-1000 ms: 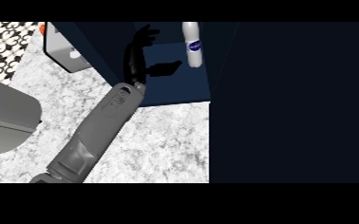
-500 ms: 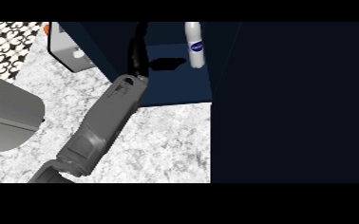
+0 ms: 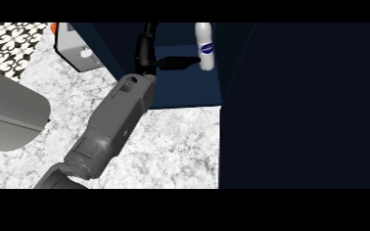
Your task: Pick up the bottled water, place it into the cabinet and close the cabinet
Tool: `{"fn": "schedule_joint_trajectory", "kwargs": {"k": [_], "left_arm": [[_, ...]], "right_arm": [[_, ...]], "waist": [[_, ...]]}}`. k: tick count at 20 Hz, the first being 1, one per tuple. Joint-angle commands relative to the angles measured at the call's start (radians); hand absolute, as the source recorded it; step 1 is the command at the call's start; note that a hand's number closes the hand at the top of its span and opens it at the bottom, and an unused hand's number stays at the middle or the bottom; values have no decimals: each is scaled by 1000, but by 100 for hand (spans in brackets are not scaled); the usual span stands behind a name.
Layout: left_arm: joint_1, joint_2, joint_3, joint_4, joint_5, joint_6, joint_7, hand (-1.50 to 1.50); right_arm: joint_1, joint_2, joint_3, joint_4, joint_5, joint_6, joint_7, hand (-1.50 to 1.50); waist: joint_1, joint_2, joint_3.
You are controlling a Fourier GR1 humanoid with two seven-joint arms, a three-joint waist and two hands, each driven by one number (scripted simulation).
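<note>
The bottled water (image 3: pixel 204 46), white with a blue label, stands upright inside the dark blue cabinet (image 3: pixel 184 90), near its right inner wall. My left hand (image 3: pixel 147 49) is inside the cabinet just left of the bottle. Its fingers point straight toward the back, and its thumb (image 3: pixel 177 62) stretches sideways to the bottle's lower part. The hand is open and holds nothing. Whether the thumb tip touches the bottle is unclear. The grey left forearm (image 3: pixel 119 117) runs up from the lower left edge. My right hand does not show.
A large dark panel (image 3: pixel 296 107), seemingly the cabinet's open door, fills the right side. A grey box-like appliance (image 3: pixel 78 54) stands left of the cabinet. A grey rounded object (image 3: pixel 18 115) lies at the left edge on the speckled counter (image 3: pixel 173 147).
My left hand has pushed farther into the cabinet, and its thumb has come closer to the bottle. The bottle still stands in the same spot.
</note>
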Motion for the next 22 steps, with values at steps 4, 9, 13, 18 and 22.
{"fn": "schedule_joint_trajectory", "kwargs": {"k": [4,9,13,18,22], "left_arm": [[69,34,45,-39,30,-137,-106,-150],[119,39,2,-175,65,-171,-44,-150],[249,61,-40,-334,71,-193,-11,-150],[384,28,-135,-552,81,-198,75,-150],[540,34,-211,-780,87,-184,141,-150]], "right_arm": [[52,-11,17,-70,23,-19,4,-150],[8,20,24,-50,35,-62,37,-150],[83,22,66,-76,58,-62,17,-150],[69,16,60,-71,60,-66,19,-150],[69,-5,12,-64,16,-55,26,-150]], "waist": [[38,-11,-3],[61,-18,-3],[73,-25,-3],[86,-29,-2],[98,-31,-2]]}}
